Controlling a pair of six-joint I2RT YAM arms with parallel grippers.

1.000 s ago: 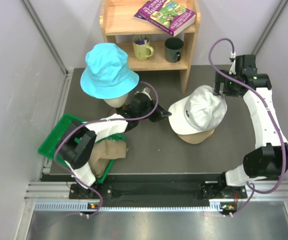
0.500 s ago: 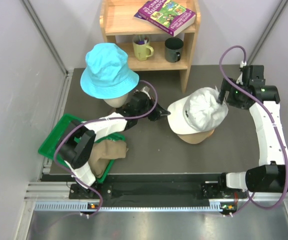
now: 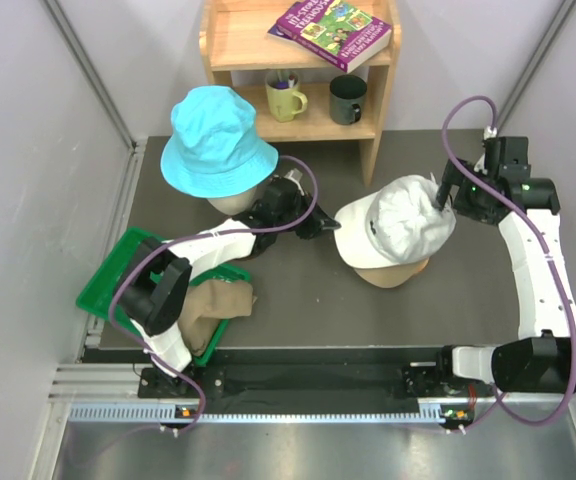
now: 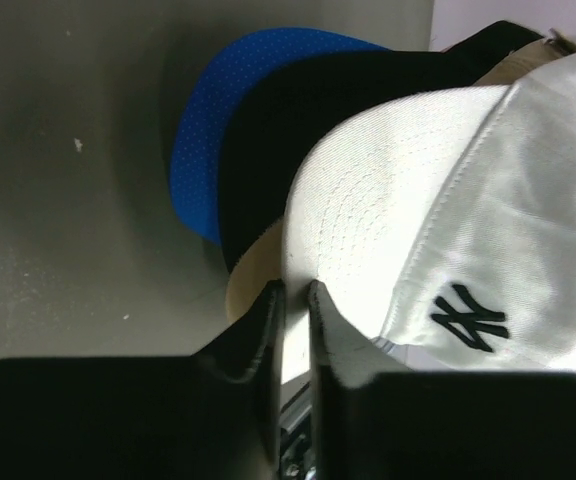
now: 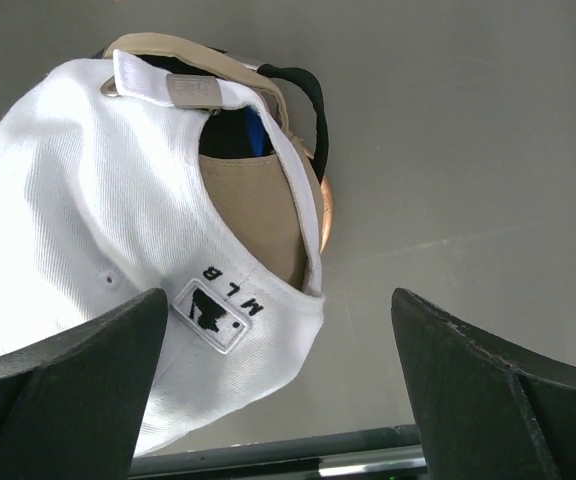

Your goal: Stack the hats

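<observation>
Caps are stacked ahead of both hands: white cap (image 4: 448, 200) on top, with tan cap (image 4: 253, 272), black cap (image 4: 288, 120) and blue cap (image 4: 198, 150) under it. Left hand (image 4: 290, 310) is clenched on the white cap's brim edge. Right hand (image 5: 278, 310) is released, jaws spread wide, with the white cap's back just ahead.

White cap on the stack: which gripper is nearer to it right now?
Left. The left gripper pinches the brim of the white cap; the right gripper hangs open just behind its rear strap.
</observation>
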